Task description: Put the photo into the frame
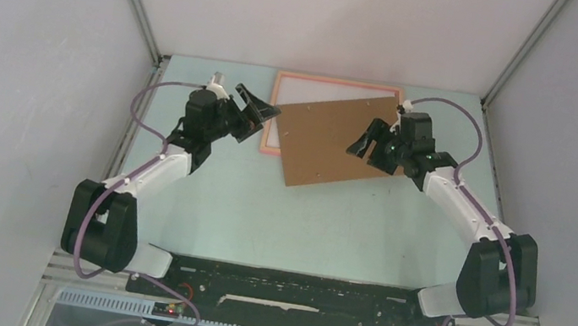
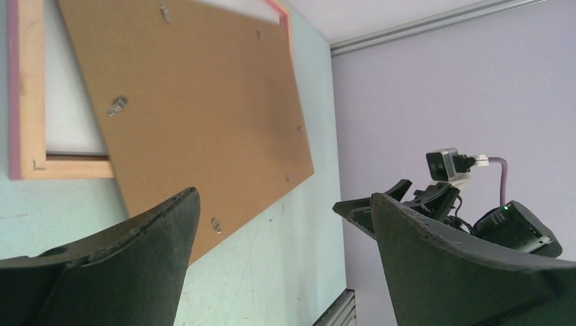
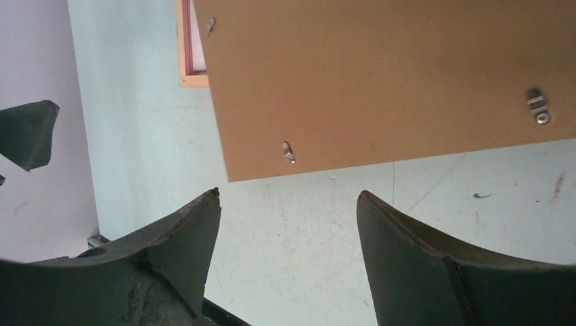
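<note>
The frame (image 1: 339,82), with its thin salmon-pink border, lies flat at the back middle of the table. A brown backing board (image 1: 318,146) lies askew across it and covers most of it. A white surface (image 1: 295,94) shows inside the frame's left part; I cannot tell whether it is the photo's back, and no picture side is in view. My left gripper (image 1: 263,108) is open and empty, hovering at the frame's left edge. My right gripper (image 1: 364,139) is open and empty above the board's right part. The left wrist view shows the frame's corner (image 2: 30,102) and the board (image 2: 197,115).
The board carries small metal turn clips (image 3: 536,106), seen in the right wrist view with the frame's corner (image 3: 183,47). Grey walls close in the pale green table (image 1: 262,210) on the left, right and back. Both arm bases stand at the near edge.
</note>
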{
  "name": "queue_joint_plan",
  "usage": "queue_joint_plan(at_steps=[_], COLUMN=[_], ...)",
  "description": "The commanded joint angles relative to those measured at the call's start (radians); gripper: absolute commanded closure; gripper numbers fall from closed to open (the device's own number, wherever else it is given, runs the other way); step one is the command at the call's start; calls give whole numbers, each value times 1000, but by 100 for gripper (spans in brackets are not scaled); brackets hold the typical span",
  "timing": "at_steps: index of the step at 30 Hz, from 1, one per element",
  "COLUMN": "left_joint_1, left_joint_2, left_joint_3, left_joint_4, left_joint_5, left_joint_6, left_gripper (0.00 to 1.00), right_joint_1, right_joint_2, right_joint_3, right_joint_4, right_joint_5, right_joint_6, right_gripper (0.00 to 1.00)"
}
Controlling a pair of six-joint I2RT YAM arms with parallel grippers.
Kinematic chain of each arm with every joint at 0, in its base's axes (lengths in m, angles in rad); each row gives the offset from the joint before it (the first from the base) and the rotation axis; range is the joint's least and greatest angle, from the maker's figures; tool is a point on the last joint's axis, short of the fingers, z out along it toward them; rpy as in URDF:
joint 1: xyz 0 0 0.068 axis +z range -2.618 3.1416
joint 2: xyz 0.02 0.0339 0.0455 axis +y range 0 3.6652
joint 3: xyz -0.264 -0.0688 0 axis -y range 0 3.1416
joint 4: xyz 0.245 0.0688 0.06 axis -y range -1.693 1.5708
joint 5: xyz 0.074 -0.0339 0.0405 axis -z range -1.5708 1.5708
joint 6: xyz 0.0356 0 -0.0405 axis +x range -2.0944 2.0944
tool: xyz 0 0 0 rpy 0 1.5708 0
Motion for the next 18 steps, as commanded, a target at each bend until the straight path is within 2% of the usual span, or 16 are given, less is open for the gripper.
queue_joint_plan(at_steps=[1, 5, 9, 13, 18], left_joint_1=[3, 9, 11, 40, 64], left_joint_2=[-58, -75, -32, 108, 306], left_joint_3=[-38, -28, 29, 111, 242], left_joint_4=[-39, -108, -188, -193, -184], left_joint_5=[-39, -102, -198, -241, -230], left_joint_6=[73, 145, 223, 223, 212], left_gripper=[0, 0, 0, 0, 4], right_joint_1=[7, 10, 11, 24, 26], right_joint_2=[17, 53, 55, 76, 141], right_joint_3=[-40, -78, -196, -353, -459], right_joint_4=[135, 177, 296, 533, 721], right_joint_5=[-25, -68, -171, -242, -236], right_joint_6=[52, 64, 142, 286, 446], right_gripper=[19, 18, 11, 11, 19])
